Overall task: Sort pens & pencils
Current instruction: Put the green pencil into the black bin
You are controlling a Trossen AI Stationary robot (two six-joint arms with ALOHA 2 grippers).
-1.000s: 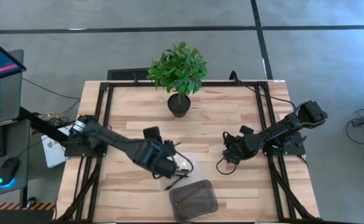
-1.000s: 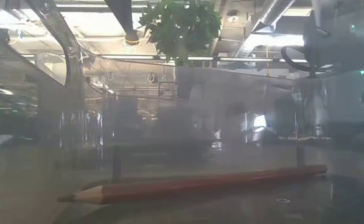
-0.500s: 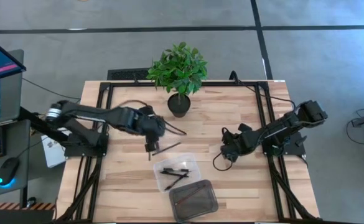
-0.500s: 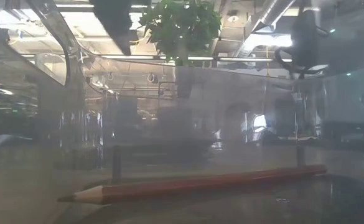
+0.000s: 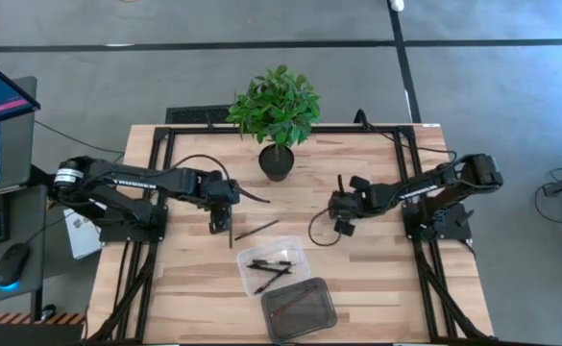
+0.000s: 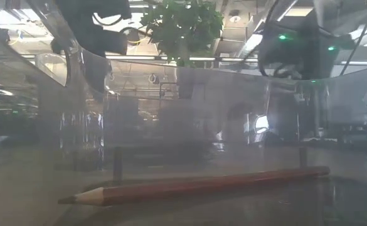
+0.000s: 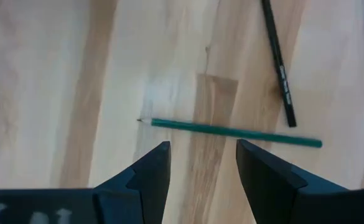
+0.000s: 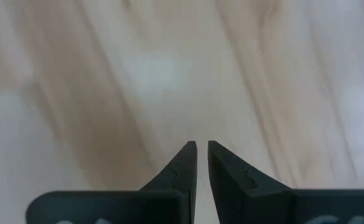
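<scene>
My left gripper [image 7: 199,163] hangs open over a green pencil [image 7: 231,131] on the bare table [image 5: 194,279].

From the wrist camera I see the fingers spread wide with nothing between them, the pencil lying crosswise just past the tips and a black pen [image 7: 277,61] near it at an angle. Toward the middle, a clear tray [image 5: 271,266] holds more pens; a darker tray [image 5: 300,308] beside it holds a reddish pencil [image 6: 196,185]. My right gripper [image 8: 201,163] hangs near mid-table, fingers almost together, empty.
</scene>
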